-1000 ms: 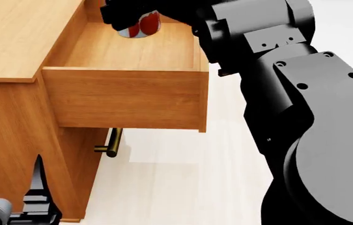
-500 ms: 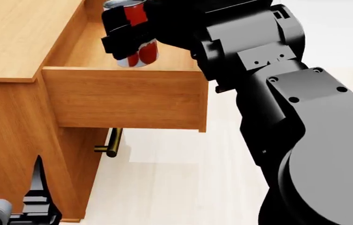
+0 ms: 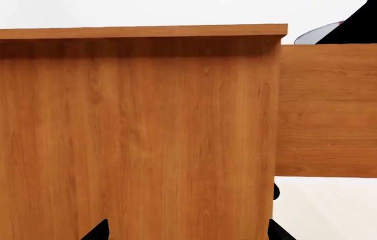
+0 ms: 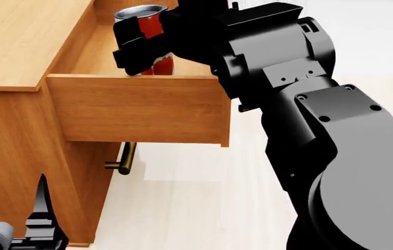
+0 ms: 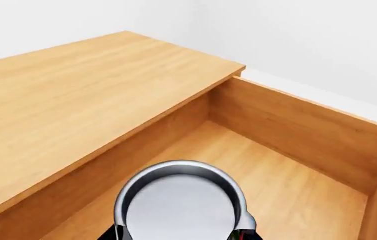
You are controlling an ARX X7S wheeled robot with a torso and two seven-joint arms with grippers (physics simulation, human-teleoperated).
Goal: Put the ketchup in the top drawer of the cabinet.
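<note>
Red-labelled ketchup (image 4: 149,39) pinched upright in right claw (image 4: 140,44), above open top drawer (image 4: 140,107)

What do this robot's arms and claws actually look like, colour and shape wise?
The right arm is built of bulky, rounded light-grey shells with small round bolt holes, joined by glossy black segments. The right gripper is blocky and black. The left gripper has thin, pointed black jaws on a light-grey base. No cables or markings show.

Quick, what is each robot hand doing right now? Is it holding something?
Left end effector: holds nothing; it is open.
Right end effector: closed on the ketchup, over the open top drawer.
</note>
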